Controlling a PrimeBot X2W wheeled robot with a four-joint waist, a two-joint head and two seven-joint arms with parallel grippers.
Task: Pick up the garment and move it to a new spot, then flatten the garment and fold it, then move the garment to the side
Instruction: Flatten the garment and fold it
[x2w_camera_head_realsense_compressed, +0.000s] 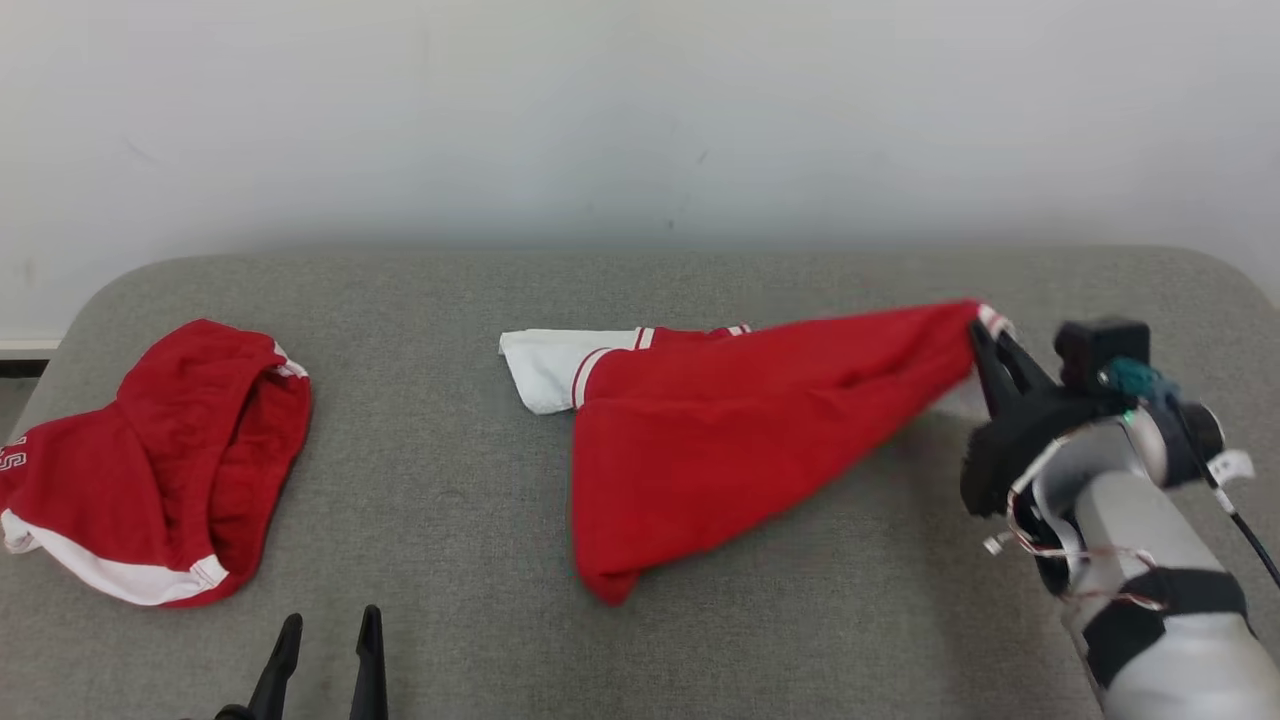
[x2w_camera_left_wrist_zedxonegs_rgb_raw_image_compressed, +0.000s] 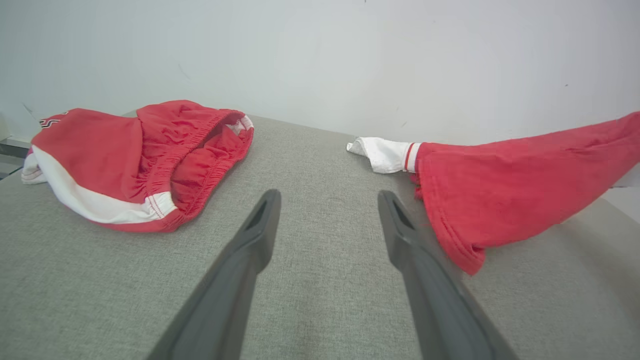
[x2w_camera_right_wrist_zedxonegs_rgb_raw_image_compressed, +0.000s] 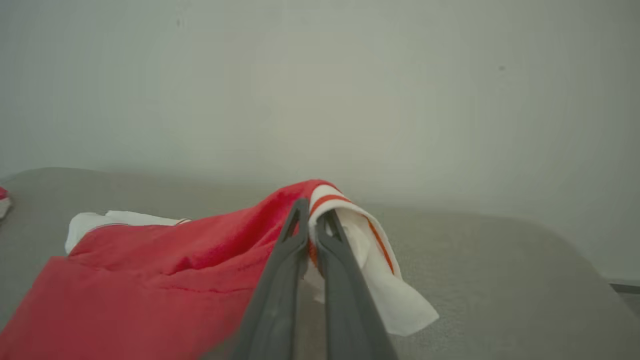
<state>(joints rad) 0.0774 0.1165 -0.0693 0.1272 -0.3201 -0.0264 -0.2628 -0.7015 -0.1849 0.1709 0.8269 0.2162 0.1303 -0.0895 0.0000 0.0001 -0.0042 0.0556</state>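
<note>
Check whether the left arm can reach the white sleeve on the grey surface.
Probably yes: the left gripper is open, with bare grey surface between it and the white sleeve; the red shorts lie off to its left.

Left end effector sits low, spread wide; right end effector reaches forward, pinched closed.

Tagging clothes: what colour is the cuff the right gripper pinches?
The cuff is white with red stripes, clearest in right wrist view.
</note>
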